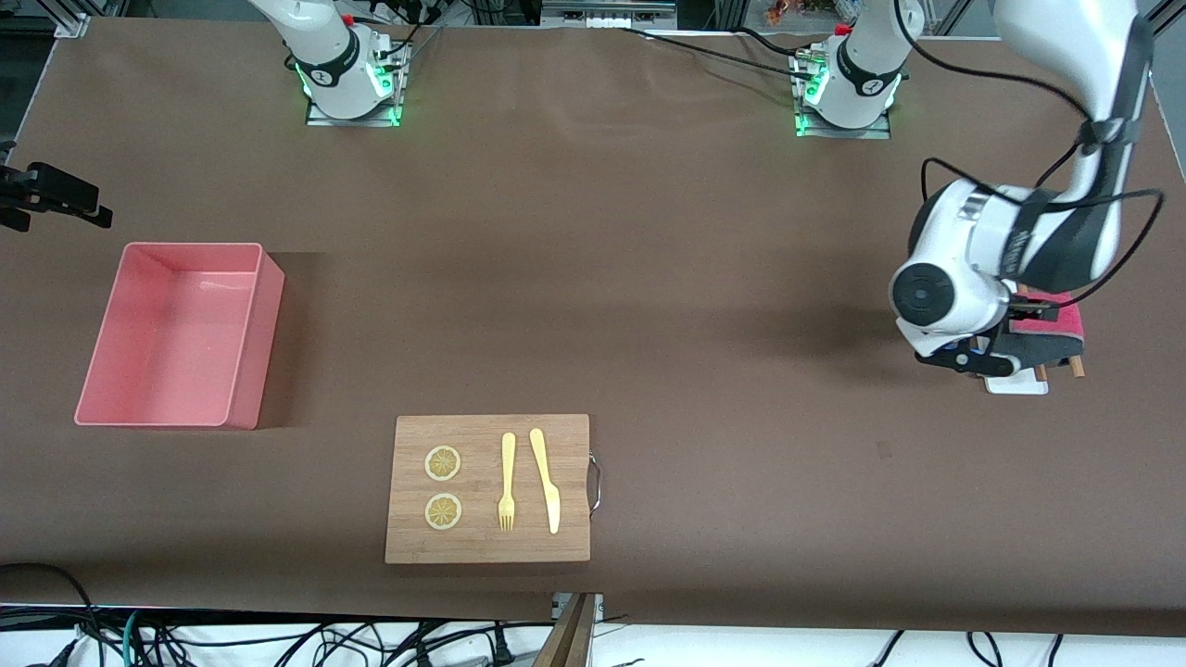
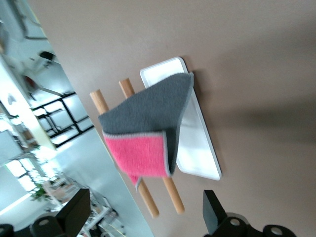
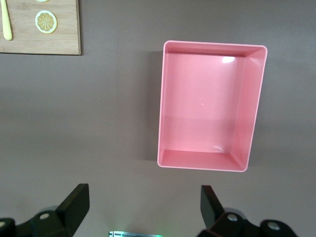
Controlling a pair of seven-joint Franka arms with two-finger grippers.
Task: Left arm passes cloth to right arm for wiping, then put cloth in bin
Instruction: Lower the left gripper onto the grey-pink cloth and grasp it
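The cloth (image 2: 148,123), dark grey on one face and magenta-pink on the other, hangs folded over two wooden rods (image 2: 170,195) beside a small white tray (image 2: 197,143). It lies at the left arm's end of the table (image 1: 1061,320). My left gripper (image 2: 143,217) hovers just over it, open, with nothing held. The salmon-pink bin (image 1: 264,343) stands at the right arm's end of the table. High above it my right gripper (image 3: 146,207) hangs open, looking down into the bin (image 3: 202,159), which has nothing in it.
A wooden board (image 1: 482,547) with two lemon slices, a yellow fork and a yellow knife lies near the front edge, between the bin and the cloth. Its corner shows in the right wrist view (image 3: 54,44). In the front view my right gripper juts in beside the bin.
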